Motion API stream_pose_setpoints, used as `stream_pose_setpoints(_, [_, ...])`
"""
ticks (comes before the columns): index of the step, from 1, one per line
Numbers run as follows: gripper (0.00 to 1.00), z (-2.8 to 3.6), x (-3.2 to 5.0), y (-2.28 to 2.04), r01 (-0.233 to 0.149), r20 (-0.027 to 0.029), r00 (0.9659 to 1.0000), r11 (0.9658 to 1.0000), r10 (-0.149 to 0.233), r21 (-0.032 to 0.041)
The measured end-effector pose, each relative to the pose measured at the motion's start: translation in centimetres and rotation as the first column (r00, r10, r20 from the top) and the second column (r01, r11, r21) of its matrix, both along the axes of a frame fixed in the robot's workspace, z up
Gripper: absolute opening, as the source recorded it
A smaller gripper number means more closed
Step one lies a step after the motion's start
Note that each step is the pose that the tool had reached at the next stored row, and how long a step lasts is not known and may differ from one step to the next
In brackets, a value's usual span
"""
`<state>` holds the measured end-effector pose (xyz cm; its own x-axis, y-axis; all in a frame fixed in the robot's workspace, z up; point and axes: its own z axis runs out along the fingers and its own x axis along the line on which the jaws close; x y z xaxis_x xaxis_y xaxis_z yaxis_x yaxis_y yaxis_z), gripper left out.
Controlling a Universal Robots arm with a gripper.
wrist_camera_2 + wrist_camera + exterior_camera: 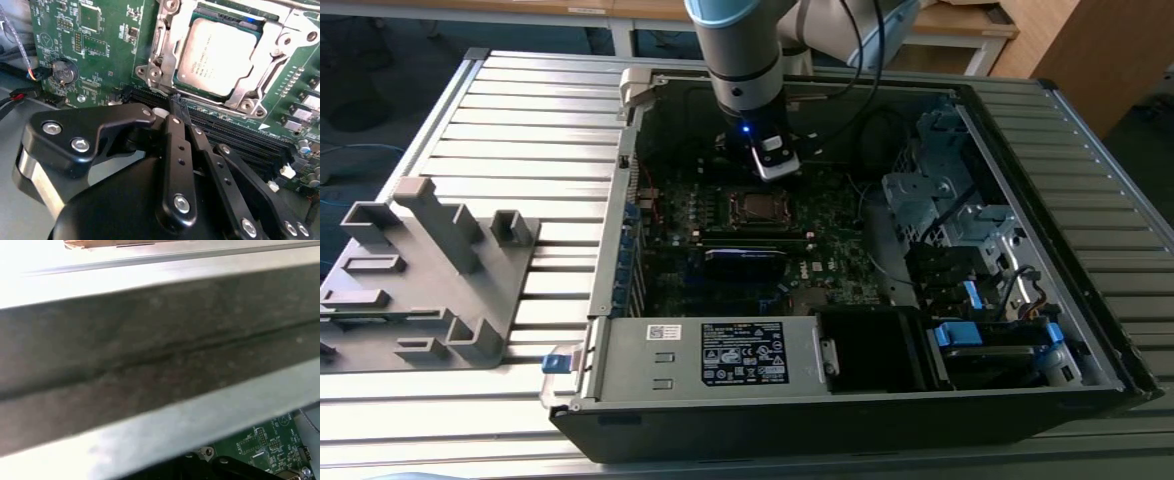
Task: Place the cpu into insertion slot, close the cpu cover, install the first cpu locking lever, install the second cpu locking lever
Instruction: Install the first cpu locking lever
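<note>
An open computer case (854,250) is seen lying on its side on a ribbed metal table (520,120) in the exterior view; the green motherboard (100,45) is exposed inside. The cpu (217,60), a flat square chip with a dull silver-grey top, is seated in its socket near the middle of the board; it is framed on all sides by the cpu cover (167,50), a silvery metal plate with a square opening, which is lowered flat around the chip. The gripper (176,102) is held just beside the socket's edge, above a row of black memory slots (235,135); its black fingers (175,130) are pressed together with nothing pinched between them. The socket is bordered closely by screws and small board parts; open room is left above it, while the case walls enclose the board. In the first wrist view a grey metal case rim (160,340) is seen close by. A grey plastic fixture (420,270) is set on the table at the exterior view's left, well apart from the case.
</note>
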<state>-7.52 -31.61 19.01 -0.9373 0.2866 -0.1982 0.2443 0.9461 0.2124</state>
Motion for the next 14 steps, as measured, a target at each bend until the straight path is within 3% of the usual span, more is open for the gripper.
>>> stream_pose_setpoints(7, [0.11, 0.04, 0.39, 0.0, 0.0, 0.0001, 1.0, 1.0, 0.0, 0.0014])
stream_pose_setpoints(14, [0.11, 0.71, 0.44, 0.0, 0.0, 0.0001, 1.0, 1.0, 0.0, 0.0039])
